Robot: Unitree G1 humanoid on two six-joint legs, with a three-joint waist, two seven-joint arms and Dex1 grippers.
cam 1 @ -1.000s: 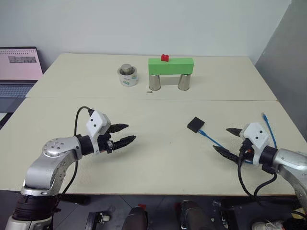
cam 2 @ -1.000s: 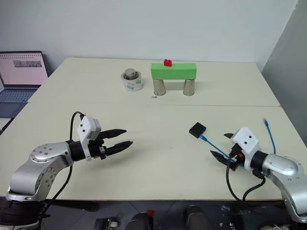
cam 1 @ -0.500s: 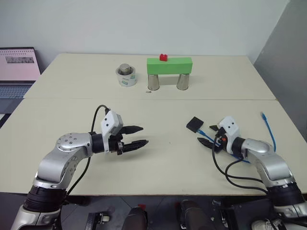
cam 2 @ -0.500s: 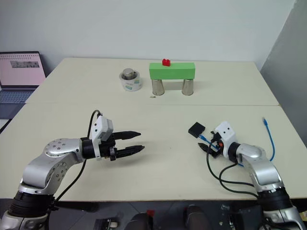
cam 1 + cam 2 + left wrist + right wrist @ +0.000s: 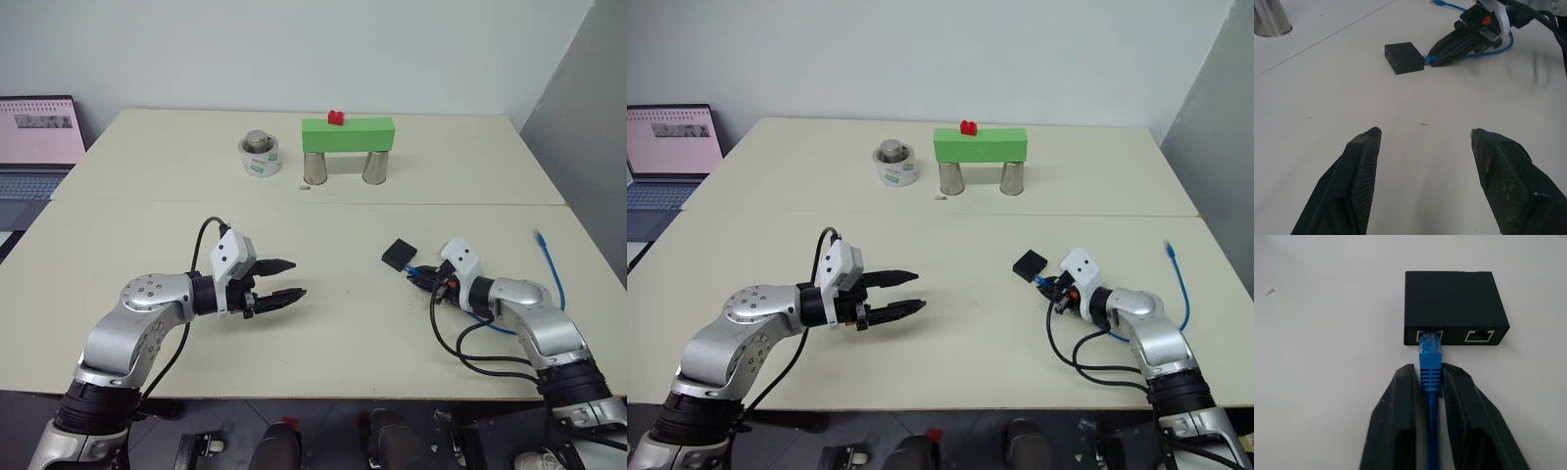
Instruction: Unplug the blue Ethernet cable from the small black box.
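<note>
Right hand [image 5: 1429, 396] pinched closed low over the table; left hand [image 5: 1425, 147] part open.

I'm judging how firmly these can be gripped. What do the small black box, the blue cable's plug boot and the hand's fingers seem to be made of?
The small black box looks like matte hard plastic: flat faces, crisp edges, no glare. The blue Ethernet cable has a ribbed boot, probably soft moulded plastic or rubber, slightly glossy. The right hand is clamped on that boot. The left hand fingers show a fine cross-hatched texture, likely rubbery pads.

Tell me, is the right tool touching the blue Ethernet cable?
Touching. The right wrist view shows the right tool shut on the blue Ethernet cable, both fingers pressing its boot.
</note>
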